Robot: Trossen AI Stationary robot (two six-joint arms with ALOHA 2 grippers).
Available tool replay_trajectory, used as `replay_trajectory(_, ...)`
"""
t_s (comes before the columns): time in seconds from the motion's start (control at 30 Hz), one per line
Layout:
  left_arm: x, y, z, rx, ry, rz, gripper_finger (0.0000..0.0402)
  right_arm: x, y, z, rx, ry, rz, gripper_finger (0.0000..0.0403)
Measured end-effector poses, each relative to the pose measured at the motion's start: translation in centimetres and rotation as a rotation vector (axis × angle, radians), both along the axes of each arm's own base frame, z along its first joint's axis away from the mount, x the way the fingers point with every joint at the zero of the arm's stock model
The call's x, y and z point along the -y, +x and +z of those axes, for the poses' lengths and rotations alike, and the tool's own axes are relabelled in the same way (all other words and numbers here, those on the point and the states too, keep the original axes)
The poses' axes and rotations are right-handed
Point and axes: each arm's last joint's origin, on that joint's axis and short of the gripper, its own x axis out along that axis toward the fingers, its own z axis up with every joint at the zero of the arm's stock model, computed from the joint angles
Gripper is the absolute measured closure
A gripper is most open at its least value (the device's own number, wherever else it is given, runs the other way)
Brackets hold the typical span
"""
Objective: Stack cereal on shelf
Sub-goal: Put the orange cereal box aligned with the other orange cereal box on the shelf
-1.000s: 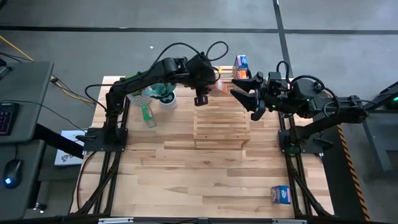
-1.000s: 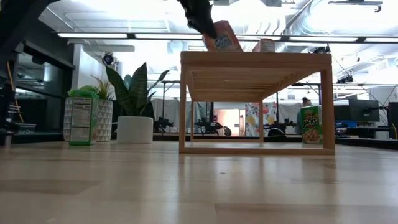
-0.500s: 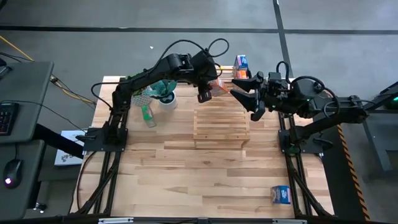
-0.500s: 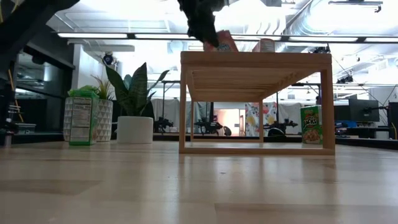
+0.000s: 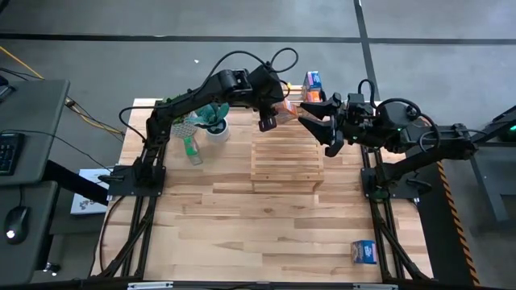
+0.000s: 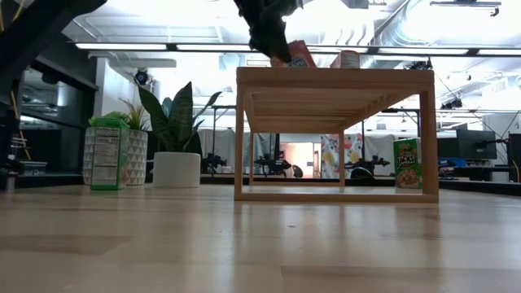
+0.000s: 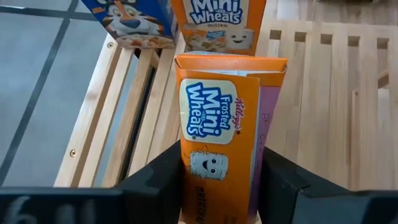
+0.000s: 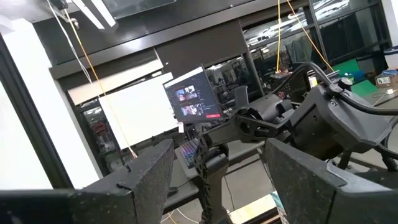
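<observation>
A pale plank table (image 5: 242,217) stands on grey floor, with an office room behind it in the low view. The left tool (image 7: 221,186) clamps an orange cereal box (image 7: 219,143) upright over the shelf (image 5: 286,157), toward its far end, just beside the boxes already standing there. The right tool (image 5: 316,127) hangs open at the shelf's far right. Compared with a second ago, the left tool has shifted slightly right and far.

Two potted plants (image 6: 175,130) stand at the wood-plank tabletop's (image 5: 242,225) far left, a keyboard (image 5: 6,151) on the side desk.
</observation>
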Motion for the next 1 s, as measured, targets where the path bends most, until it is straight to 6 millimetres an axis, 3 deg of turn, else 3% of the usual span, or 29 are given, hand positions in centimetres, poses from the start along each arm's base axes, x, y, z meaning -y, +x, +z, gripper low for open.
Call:
replay_trajectory(0.47,-0.7,1.4,-2.1,-0.03,-0.022,-0.003,0.0179,0.0,0.0,0.0,0.007,0.015,0.005,0.0155)
replay_trajectory(0.8,-0.7,0.7,-0.4,0.041,-0.002,-0.002,0.0169,0.0,0.0,0.0,0.006,0.015,0.005,0.0155)
replay_trajectory(1.0,0.0,-1.7,2.1,0.042,-0.002,0.001,0.0169,0.0,0.0,0.0,0.006,0.015,0.004,0.0155)
